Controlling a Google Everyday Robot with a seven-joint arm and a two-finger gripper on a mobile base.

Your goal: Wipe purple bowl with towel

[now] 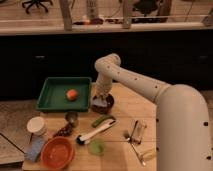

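Over the upright purple bowl (103, 104), end effector (101, 98) presses towel (101, 102).

Arm bent downward, hand (102, 98) low near its base.

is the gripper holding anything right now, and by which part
Cannot be told for sure. The gripper is down in the purple bowl, on a pale patch that looks like the towel; the hold itself is hidden.

Two bowls are counted — one purple bowl (103, 104), one orange-red bowl (57, 152). One green tray is seen left of the purple bowl, one green cup (97, 147) in front of it.
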